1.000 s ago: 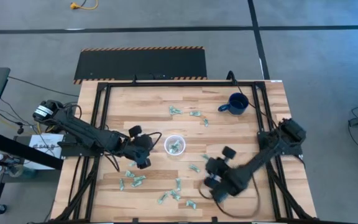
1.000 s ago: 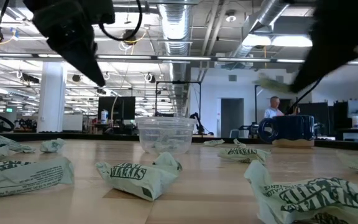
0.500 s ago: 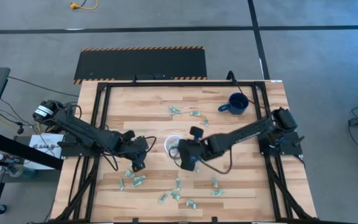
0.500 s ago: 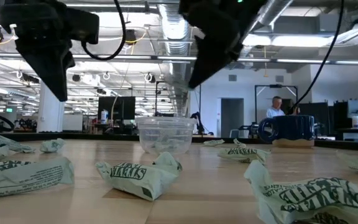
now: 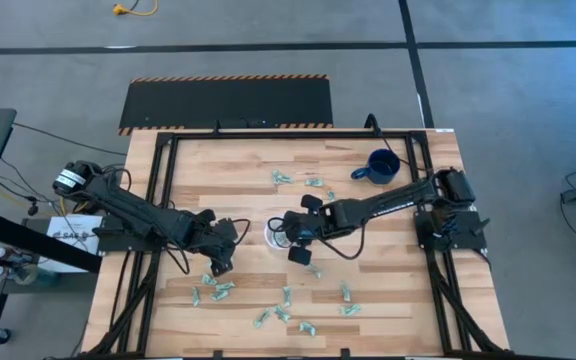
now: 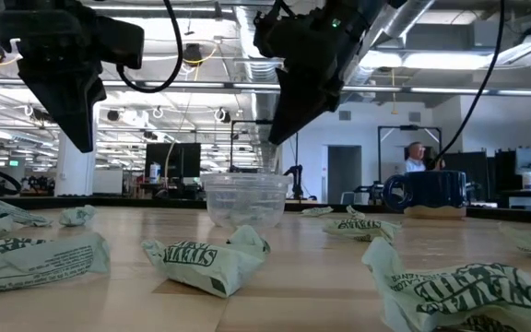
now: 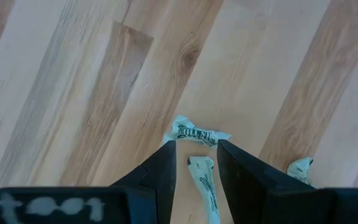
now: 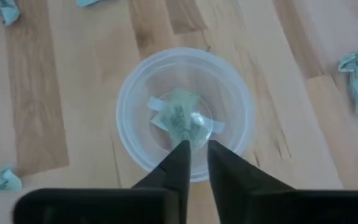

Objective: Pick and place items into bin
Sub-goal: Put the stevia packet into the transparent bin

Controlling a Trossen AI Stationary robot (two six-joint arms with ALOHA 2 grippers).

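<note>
Right gripper [image 8: 194, 149], fingers narrowly parted and holding nothing, is hovering directly over the small round translucent plastic cup [image 8: 129, 124] at table centre, green-and-white crinkled wrapper pieces [image 8: 182, 118] lying inside. Left gripper [image 7: 196, 149], moderately parted and empty, is hanging over scattered wrappers [image 7: 194, 134].

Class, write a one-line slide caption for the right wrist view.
Right gripper poised, fingers slightly apart, above the small round translucent plastic cup holding crinkled green-and-white wrapper pieces.
</note>
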